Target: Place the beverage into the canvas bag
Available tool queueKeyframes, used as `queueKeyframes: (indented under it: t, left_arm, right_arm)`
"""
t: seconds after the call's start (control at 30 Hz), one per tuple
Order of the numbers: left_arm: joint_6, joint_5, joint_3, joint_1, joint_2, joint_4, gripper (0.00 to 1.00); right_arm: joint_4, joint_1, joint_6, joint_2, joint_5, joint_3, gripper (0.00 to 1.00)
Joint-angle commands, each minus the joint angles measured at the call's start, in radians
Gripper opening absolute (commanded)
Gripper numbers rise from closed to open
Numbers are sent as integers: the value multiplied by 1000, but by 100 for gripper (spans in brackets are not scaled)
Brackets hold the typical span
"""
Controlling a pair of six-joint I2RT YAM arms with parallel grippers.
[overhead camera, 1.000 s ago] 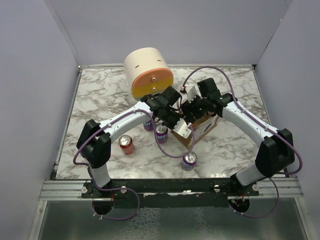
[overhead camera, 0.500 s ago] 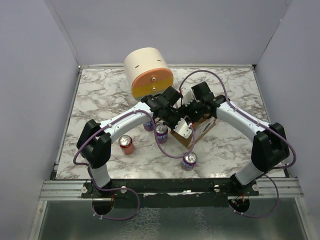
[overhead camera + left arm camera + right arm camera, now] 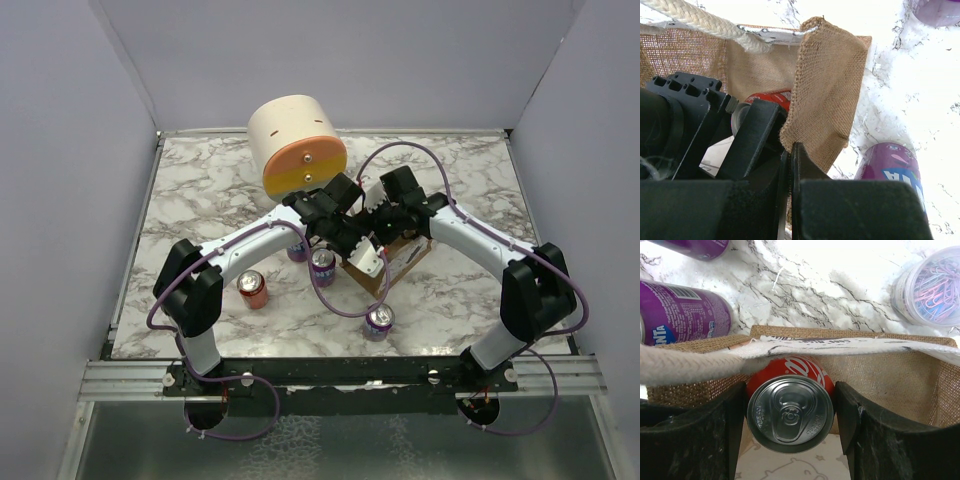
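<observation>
The canvas bag (image 3: 398, 262), tan burlap with cream rope handles, stands at mid-table between both arms. My left gripper (image 3: 367, 263) is at its near-left corner, and in the left wrist view the left gripper (image 3: 789, 151) is shut on the bag's (image 3: 827, 95) folded burlap edge. The beverage, a red can (image 3: 790, 412), hangs upright inside the bag's (image 3: 885, 372) mouth, with my right gripper (image 3: 790, 407) shut on its sides. The red can (image 3: 769, 97) also shows past the burlap in the left wrist view. My right gripper (image 3: 386, 229) is over the bag from behind.
A big cream cylinder (image 3: 296, 146) with an orange face lies behind the arms. Purple cans (image 3: 322, 266) (image 3: 378, 321) and an orange-red can (image 3: 252, 289) stand to the near left of the bag. A clear tub of paper clips (image 3: 932, 290) sits beyond the bag.
My left gripper has shut onto the bag's edge. The right arm has moved down, lowering the red can into the bag's mouth.
</observation>
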Motion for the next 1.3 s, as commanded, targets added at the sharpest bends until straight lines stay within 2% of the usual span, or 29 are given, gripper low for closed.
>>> queueKeyframes:
  t: [0.0,0.2,0.27,0.37,0.5,0.57,0.9,1.27]
  left_arm:
    - [14,7,-19,-9,13,5,5]
    - [15,10,-20,-10,16,2,5]
    - [19,9,-20,-11,16,-1,5]
    - [24,4,-23,-10,16,-7,5]
    - [34,1,-26,-10,14,-18,5]
    - [36,-1,-28,-9,14,-19,5]
    - [47,5,-25,-11,8,-40,5]
    - [66,14,-8,-10,-9,-68,5]
  right_arm:
    - [47,14,46,23,-49,-11,18]
    - [32,14,51,25,-78,16,35]
    - [30,14,53,27,-78,19,44]
    - [19,14,53,32,-72,35,48]
    - [5,14,52,36,-81,60,66]
    - [-1,14,53,37,-81,68,71]
    - [-7,14,46,7,-65,80,76]
    - [0,14,24,-28,21,76,76]
